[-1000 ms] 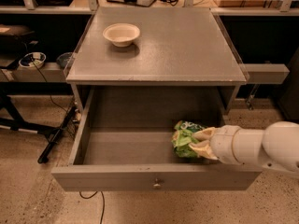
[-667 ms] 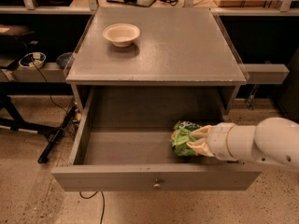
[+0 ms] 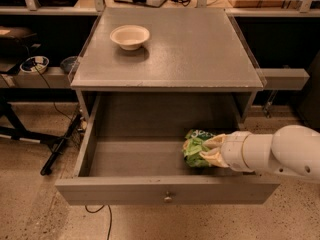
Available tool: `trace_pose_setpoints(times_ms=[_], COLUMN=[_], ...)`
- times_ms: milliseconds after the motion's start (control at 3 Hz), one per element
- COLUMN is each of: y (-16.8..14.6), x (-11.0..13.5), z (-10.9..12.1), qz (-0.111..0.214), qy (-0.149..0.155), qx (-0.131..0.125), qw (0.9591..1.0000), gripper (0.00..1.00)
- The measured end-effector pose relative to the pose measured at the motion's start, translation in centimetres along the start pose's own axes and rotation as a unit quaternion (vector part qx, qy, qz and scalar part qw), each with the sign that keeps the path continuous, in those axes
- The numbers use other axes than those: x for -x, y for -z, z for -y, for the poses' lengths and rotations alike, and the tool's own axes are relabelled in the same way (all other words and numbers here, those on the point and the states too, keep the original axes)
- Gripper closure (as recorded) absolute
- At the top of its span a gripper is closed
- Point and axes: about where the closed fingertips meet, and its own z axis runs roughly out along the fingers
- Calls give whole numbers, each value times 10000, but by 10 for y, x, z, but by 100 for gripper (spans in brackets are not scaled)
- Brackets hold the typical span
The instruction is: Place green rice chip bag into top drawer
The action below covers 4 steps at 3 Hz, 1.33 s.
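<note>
Claw opening on green rice chip bag; I release it inside open top drawer, near drawer's right front corner. Bowl on worktop above drawer, left of drawer's centre.

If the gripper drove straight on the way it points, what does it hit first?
Releasing the green rice chip bag, the gripper sits inside the top drawer, pointing image-left over bare floor. First contact looks like the side wall there, though depth is unclear.

White rounded arm — cream 2-finger tool inside top drawer.
</note>
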Motion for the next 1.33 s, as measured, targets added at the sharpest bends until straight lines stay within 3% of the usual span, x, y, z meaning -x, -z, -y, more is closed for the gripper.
trace_pose_setpoints(times_ms=[667,1000,1333], y=[0,0,0], x=[0,0,0], z=[0,0,0], qz=[0,0,0], qy=[0,2,2], qx=[0,1,1], qw=[10000,10000,10000], gripper=[15,0,0])
